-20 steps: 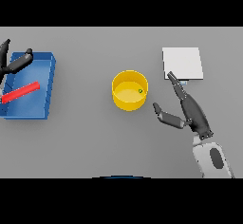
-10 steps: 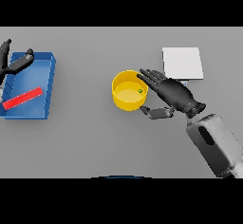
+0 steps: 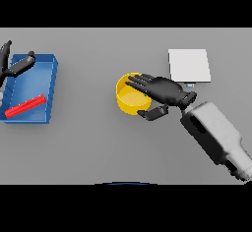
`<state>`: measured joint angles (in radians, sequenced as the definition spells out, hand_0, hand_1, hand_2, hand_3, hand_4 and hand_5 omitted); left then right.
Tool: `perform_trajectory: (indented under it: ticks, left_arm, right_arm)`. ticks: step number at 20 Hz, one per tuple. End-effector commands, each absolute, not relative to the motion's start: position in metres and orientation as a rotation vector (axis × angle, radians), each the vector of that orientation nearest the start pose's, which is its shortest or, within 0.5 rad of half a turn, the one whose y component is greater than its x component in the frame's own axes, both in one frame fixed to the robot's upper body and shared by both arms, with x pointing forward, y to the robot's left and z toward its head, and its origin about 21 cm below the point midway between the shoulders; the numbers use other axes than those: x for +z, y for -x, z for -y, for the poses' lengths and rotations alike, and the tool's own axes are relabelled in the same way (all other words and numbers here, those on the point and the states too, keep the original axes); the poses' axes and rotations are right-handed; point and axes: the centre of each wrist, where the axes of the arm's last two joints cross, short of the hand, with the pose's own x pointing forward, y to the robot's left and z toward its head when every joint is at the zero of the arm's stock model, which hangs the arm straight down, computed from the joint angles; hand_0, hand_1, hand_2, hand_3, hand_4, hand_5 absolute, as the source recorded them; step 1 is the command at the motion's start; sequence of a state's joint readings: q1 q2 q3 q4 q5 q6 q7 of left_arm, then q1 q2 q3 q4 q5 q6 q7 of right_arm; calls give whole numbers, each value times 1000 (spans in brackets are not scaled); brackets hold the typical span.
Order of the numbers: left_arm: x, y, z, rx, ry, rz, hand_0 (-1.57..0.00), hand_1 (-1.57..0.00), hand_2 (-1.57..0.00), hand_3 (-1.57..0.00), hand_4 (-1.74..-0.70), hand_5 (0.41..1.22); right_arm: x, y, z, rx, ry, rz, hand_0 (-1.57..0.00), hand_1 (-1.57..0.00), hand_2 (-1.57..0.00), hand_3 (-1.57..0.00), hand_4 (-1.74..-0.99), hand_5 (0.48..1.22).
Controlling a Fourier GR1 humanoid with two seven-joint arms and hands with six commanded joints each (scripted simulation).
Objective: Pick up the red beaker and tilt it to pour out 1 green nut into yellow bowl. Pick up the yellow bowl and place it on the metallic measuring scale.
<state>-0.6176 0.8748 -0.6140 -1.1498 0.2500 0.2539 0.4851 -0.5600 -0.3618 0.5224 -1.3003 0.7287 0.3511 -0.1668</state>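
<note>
Right hand over the yellow bowl at mid-table.

The right hand lies across the yellow bowl's right rim, fingers stretched over the opening, thumb curled against its near wall. The bowl is round, bright yellow, upright on the grey table. Beyond sits the white square scale. Far left, a red beaker lies in a blue tray, the left hand spread open at its corner.

One yellow bowl at the middle of the grey table, with one square metal scale to its right. One blue tray well to the bowl's left, holding one red beaker. Two dark hands: one over the bowl, one at the tray's far corner.
</note>
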Motion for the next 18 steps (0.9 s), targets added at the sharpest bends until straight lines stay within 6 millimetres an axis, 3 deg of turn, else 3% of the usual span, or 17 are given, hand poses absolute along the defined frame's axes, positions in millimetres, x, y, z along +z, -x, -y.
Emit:
perform_trajectory:
  ticks: [1, 12, 18]
  left_arm:
    - [111, -357, -325, -533, -725, 1075, 1, 1, 1, 1, -793, 720]
    - [111, -358, -330, -526, -730, 1078, 1, 1, 1, 1, -799, 738]
    - [112, -357, -332, -540, -732, 1076, 1, 1, 1, 1, -792, 727]
  right_arm:
    - [64, -341, 158, 1780, 287, 1476, 1, 1, 1, 1, -1250, 686]
    - [51, -356, 137, 1937, 254, 1300, 1, 1, 1, 1, -1303, 674]
    - [47, -359, 124, 1979, 271, 1235, 1, -10, -30, -49, -1321, 756]
